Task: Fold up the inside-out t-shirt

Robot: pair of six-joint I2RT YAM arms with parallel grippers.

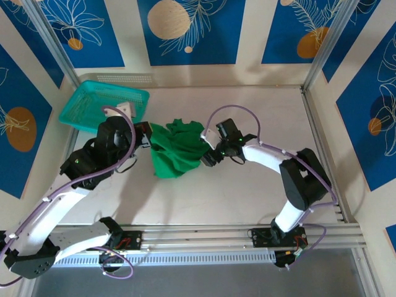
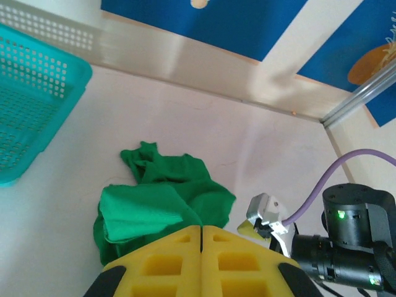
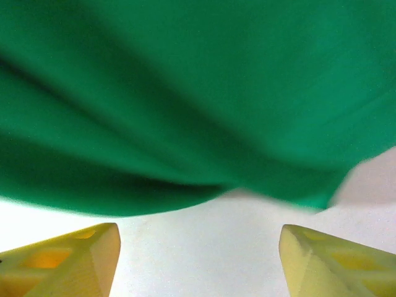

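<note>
A teal plastic mesh basket (image 1: 79, 115) sat at the far left corner of the pale surface (image 1: 247, 198), tilted against the back wall; from the left wrist its perforated side (image 2: 37, 111) stood well apart from the cloth.

Just right of the basket, the left tool (image 1: 146, 131) reached the left edge of the bright green, wrinkled cloth t-shirt (image 1: 179, 148). Seen from the left wrist, this tool (image 2: 202, 230) had its yellow fingers (image 2: 167, 266) pressed together along a thin seam, with the shirt (image 2: 161, 198) bunched directly beyond and below their tips. Whether any fold was caught between them could not be told.

The t-shirt was crumpled near the middle of the surface, between the two tools, with a rumpled part pointing toward the back wall. No neck label could be made out.

At the shirt's right edge sat the right tool (image 1: 207, 159), on the end of the white right arm (image 1: 272, 158). From the right wrist, this tool (image 3: 198, 228) was spread wide, its two yellow fingers (image 3: 68, 260) standing apart over bare surface with nothing between them. The blurred green cloth (image 3: 185, 93) was just ahead of the tips.
</note>
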